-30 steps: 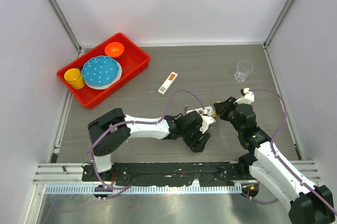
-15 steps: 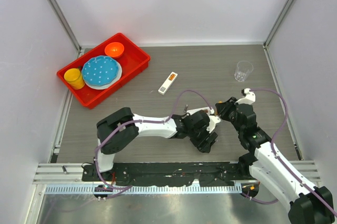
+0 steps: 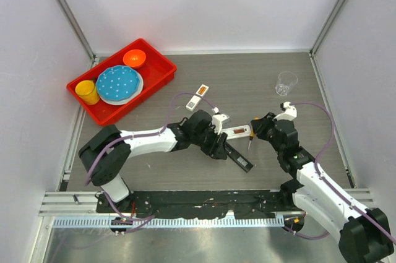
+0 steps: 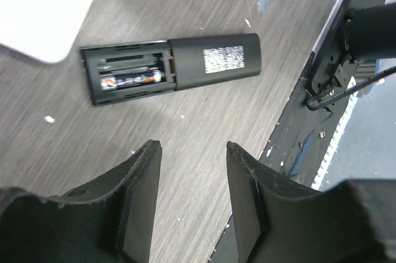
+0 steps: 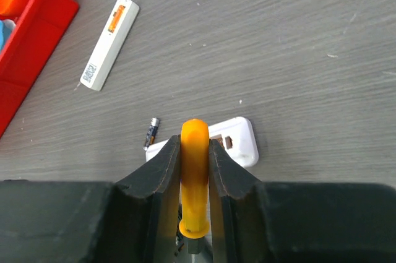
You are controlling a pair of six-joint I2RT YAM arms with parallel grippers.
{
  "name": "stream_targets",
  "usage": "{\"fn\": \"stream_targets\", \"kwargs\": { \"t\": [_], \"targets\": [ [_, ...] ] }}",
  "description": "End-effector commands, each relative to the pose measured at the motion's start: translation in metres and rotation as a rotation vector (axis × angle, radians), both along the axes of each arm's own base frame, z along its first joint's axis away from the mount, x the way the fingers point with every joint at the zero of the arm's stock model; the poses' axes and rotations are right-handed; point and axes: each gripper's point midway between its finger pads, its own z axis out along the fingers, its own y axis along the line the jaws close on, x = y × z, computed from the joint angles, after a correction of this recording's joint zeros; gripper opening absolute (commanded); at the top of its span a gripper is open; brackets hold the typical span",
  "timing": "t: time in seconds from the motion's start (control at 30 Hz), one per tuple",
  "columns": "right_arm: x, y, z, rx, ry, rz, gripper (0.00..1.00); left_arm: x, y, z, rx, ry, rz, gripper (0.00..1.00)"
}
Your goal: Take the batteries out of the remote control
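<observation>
Tabletop (image 4: 185, 3), battery (image 4: 131, 80) in remote (image 4: 213, 62) beyond parted left jaws

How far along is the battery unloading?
Done: the slim black remote lies open and one slot looks empty; a small cylindrical battery lies loose on the table. In hand: right end effector grips the orange-handled screwdriver; left end effector open. Left: the orange-black battery inside that remote.

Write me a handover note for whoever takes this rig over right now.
Left gripper: open, empty, near the black remote.
Right gripper: shut on the screwdriver.
Black remote: cover off, one battery inside, other slot looks empty.
A loose battery lies beside the near white remote.
The far white remote shows orange in its open slot.
Left: pull the remaining batteries.
</observation>
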Motion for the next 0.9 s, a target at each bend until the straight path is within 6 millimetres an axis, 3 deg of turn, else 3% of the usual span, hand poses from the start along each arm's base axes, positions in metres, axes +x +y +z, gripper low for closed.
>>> {"fn": "stream_targets", "kwargs": {
  "t": [0.0, 0.23, 0.57, 0.87],
  "targets": [
    [0.020, 0.005, 0.040, 0.039, -0.173, -0.024, 0.01, 0.002, -0.004, 0.014, -0.102, 0.059, 0.012, 0.48],
    [0.025, 0.012, 0.060, 0.046, -0.316, -0.074, 0.01, 0.005, -0.002, 0.002, -0.118, 0.105, 0.050, 0.37],
    [0.026, 0.051, 0.047, 0.016, -0.348, 0.041, 0.01, 0.017, 0.008, -0.012, -0.069, 0.097, 0.118, 0.22],
    [0.031, 0.068, 0.030, -0.003, -0.336, 0.057, 0.01, 0.023, 0.024, -0.033, -0.003, 0.151, 0.178, 0.06]
  ]
}}
